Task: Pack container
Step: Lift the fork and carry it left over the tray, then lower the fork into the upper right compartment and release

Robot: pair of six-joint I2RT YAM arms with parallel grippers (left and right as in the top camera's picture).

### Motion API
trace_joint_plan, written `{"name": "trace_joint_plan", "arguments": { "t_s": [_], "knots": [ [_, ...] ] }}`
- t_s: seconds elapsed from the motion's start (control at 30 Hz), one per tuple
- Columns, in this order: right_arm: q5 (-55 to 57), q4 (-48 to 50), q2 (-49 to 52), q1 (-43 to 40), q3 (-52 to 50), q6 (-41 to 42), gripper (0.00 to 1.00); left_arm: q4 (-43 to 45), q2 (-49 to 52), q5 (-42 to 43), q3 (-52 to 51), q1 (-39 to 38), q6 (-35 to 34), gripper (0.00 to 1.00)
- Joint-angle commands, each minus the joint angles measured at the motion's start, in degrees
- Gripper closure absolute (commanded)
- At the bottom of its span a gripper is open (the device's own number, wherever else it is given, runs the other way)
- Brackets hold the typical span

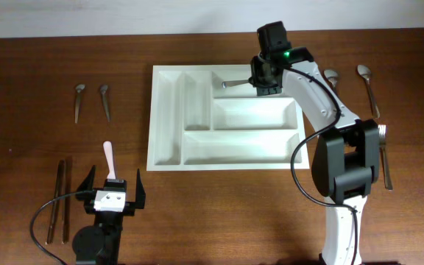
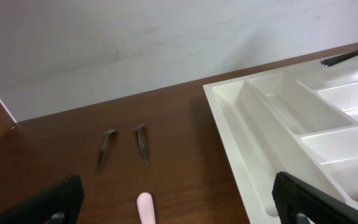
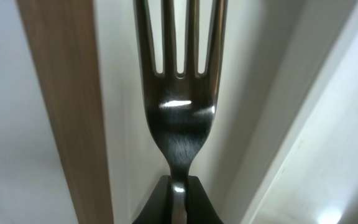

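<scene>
Over the container (image 1: 256, 114), only right wrist shows fork (image 3: 179, 124) tines.

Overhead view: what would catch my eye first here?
The big white tray in the middle stands out. At its top long compartment, the right gripper is shut on a fork. Near the bottom left, the left gripper stands open and empty.

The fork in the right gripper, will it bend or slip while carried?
The fork looks like polished metal, so probably stiff. Its glossy surface may be slippery, and the right gripper pinches only its narrow handle, so it could swivel.
</scene>
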Motion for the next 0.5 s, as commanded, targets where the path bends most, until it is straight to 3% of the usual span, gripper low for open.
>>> {"name": "trace_joint_plan", "arguments": {
  "t_s": [0.0, 0.47],
  "knots": [
    [1.18, 0.20, 0.92, 0.66, 0.79, 4.44, 0.96, 0.17, -0.48, -0.42, -0.44, 0.28, 0.09, 0.01],
    [1.64, 0.81, 3.56, 0.57, 0.79, 7.17, 0.94, 0.17, -0.48, -0.42, -0.44, 0.28, 0.09, 0.01]
  ]
}}
